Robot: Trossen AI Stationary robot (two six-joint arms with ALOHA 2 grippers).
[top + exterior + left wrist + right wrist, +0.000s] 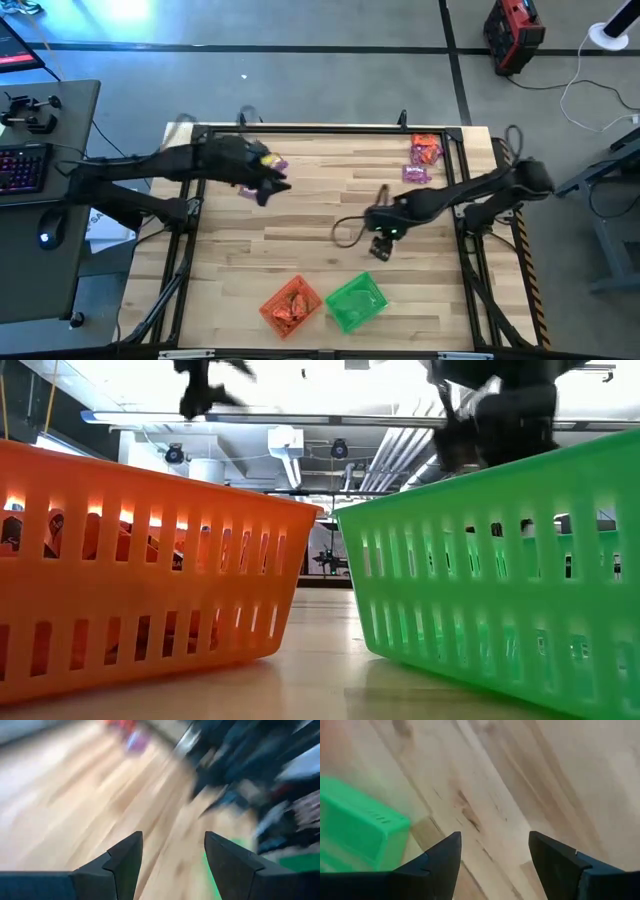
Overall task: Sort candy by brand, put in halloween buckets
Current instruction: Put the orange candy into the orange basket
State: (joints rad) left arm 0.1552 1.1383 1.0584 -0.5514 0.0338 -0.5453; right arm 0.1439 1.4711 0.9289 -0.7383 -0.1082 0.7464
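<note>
Right hand: my right hand (381, 243) hangs over the middle of the surface (330, 215), just toward 12 o'clock from the green bucket (356, 302); fingers part open, nothing between them.
Left hand: my left hand (270, 187) sits out toward 10 o'clock, fingers apart and empty, beside a purple candy packet (274, 163).
Buckets: the orange bucket (291, 305) and the green one stand side by side at 6 o'clock; orange-red packets (293, 308) lie in the orange one.
Candy left: a cluster of purple packets (416, 174) and orange-red ones (425, 146) at 1 o'clock.
Step in hand: I judge the right hand is free to fetch the next piece.
Doing it well: I'd pick one packet at the cluster's edge, come straight down, pinch across its flat width, and match colour to bucket.
</note>
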